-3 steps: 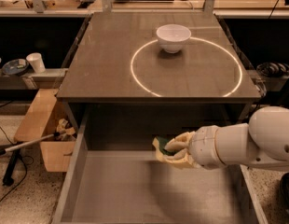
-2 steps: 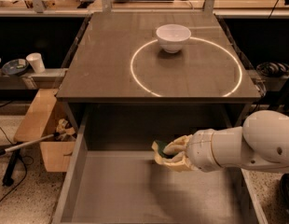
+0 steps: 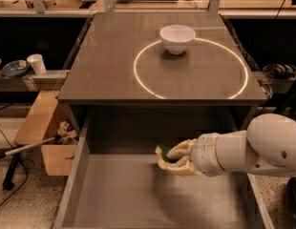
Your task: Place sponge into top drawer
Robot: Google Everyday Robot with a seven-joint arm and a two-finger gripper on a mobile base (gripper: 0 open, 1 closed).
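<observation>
Leftmost thing that matters: the wide, shallow grey top drawer [image 3: 120, 194] is pulled out under the worktop's front edge. The small sponge, dark green scourer on yellow foam [image 3: 163, 152], now hangs inside it, close to the drawer's back wall and about mid-width. That's because over the last second I've eased my claw [image 3: 173, 159] a touch lower. The claw's pinched narrow on the sponge, so nothing's placed yet. I reckon it's low enough to just let go. The white ceramic bowl [image 3: 177, 37] sits near the worktop's middle, well clear.
</observation>
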